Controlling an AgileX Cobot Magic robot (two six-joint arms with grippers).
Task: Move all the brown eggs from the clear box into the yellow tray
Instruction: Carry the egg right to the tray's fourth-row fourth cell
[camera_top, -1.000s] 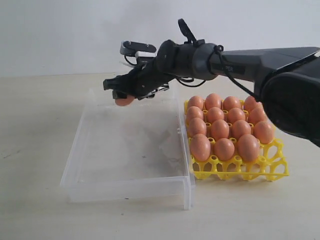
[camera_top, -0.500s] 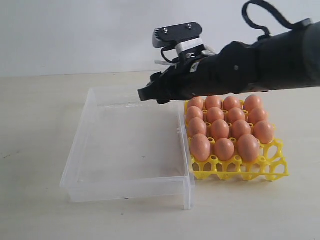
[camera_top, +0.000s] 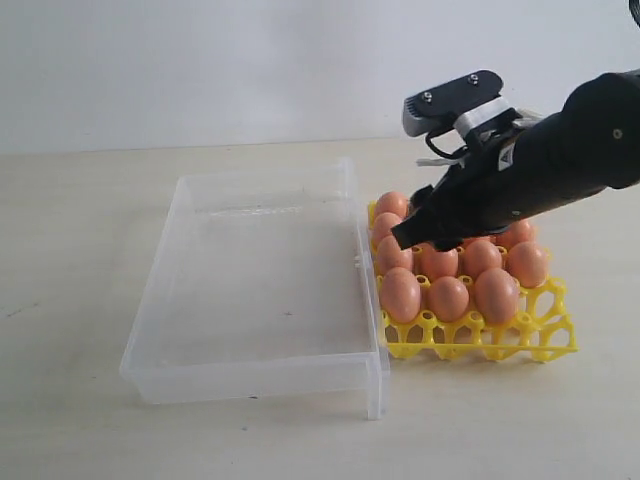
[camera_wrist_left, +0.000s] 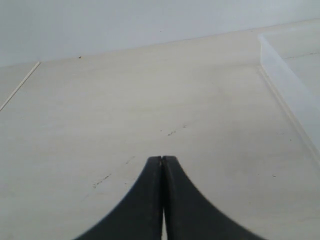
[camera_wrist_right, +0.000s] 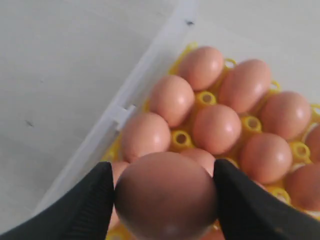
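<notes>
My right gripper (camera_wrist_right: 164, 195) is shut on a brown egg (camera_wrist_right: 166, 196) and hangs over the yellow tray (camera_top: 545, 340). From outside, the right gripper (camera_top: 412, 232) hides that egg and hovers above the tray's left columns. Several brown eggs (camera_top: 448, 296) fill most tray cups; the right wrist view shows several eggs (camera_wrist_right: 216, 128) just under the held one. The clear box (camera_top: 255, 290) lies left of the tray with no egg showing inside. In the left wrist view, my left gripper (camera_wrist_left: 162, 159) is shut over bare table, with a corner of the clear box (camera_wrist_left: 285, 82) nearby.
The box's near right wall (camera_top: 372, 330) stands directly against the tray's left side. A pale wall rises behind the light tabletop (camera_top: 80, 260). The front row of tray cups (camera_top: 480, 335) near the table's front edge is empty.
My right arm carried the egg from above the box's far side rightward across the box wall and higher, so it now hangs over the tray's left columns.
</notes>
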